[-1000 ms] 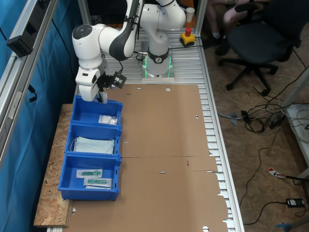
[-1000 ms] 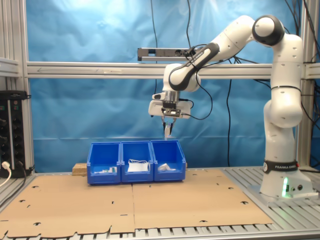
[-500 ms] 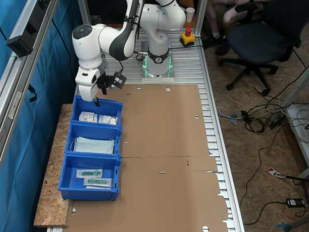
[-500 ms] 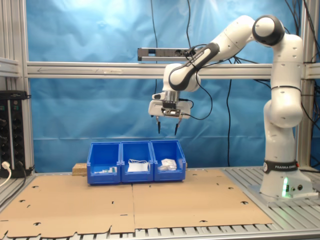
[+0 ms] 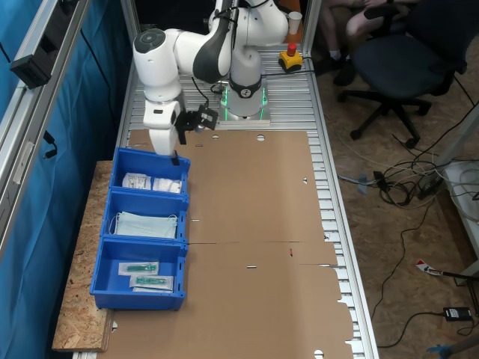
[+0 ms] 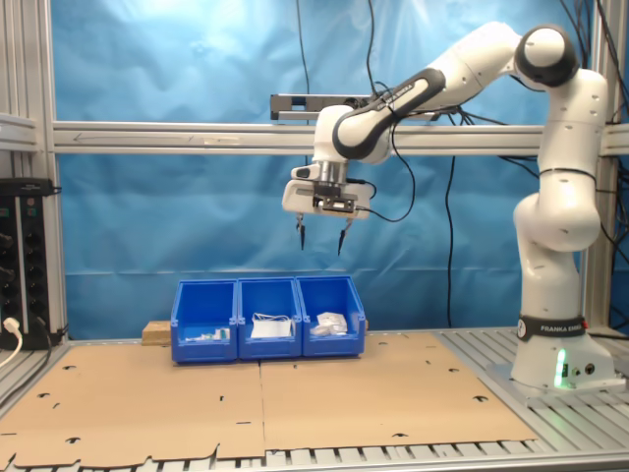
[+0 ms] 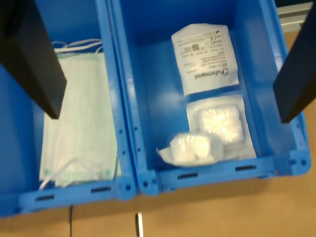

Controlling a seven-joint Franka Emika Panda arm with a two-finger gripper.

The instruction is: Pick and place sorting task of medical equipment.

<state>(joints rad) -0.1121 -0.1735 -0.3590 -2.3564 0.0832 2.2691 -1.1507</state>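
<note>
While the brown cardboard tabletop [image 5: 254, 224] lies flat, three glossy blue plastic bins [image 5: 142, 224] line the first exterior view's left; the black two-finger gripper [image 6: 320, 234] hangs wide, empty; the crinkled square white sachet [image 7: 205, 58] rests in the far bin

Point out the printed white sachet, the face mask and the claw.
sachet [image 7: 205, 58], wrist view, printed face
face mask [image 7: 79, 113], wrist view, pleated middle
claw [image 6: 320, 234], second exterior view, midway between its open fingertips

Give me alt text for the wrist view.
The open hand hangs empty above two blue bins. One bin holds a flat white sachet and two padded white packets; the other holds a pale face mask.
</note>
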